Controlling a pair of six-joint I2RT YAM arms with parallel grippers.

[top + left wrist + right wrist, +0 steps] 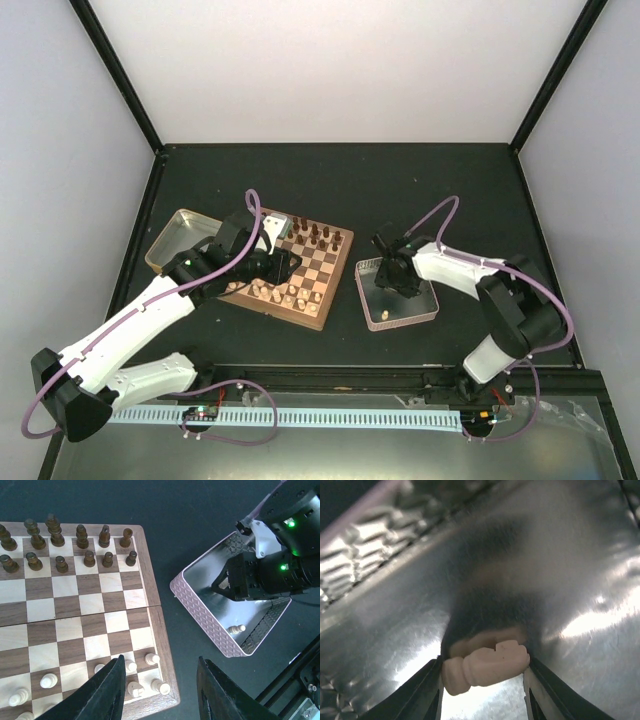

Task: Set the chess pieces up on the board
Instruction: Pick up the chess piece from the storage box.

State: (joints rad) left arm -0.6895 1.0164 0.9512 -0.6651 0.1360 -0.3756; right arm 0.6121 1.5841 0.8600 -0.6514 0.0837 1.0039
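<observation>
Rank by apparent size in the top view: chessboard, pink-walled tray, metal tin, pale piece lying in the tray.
Chessboard.
Then pink-walled tray and metal tin, alike; the left arm hides part of the tin.
Smallest: pale piece.

Dark matte table (430,190) with pale walls on three sides. Three things lie on it: a board (322,268) left of centre, askew to the table's edges; a shallow tray (400,310) right of it, a strip of table between them; a metal tin (170,240) by the board's far-left side, contact unclear
</observation>
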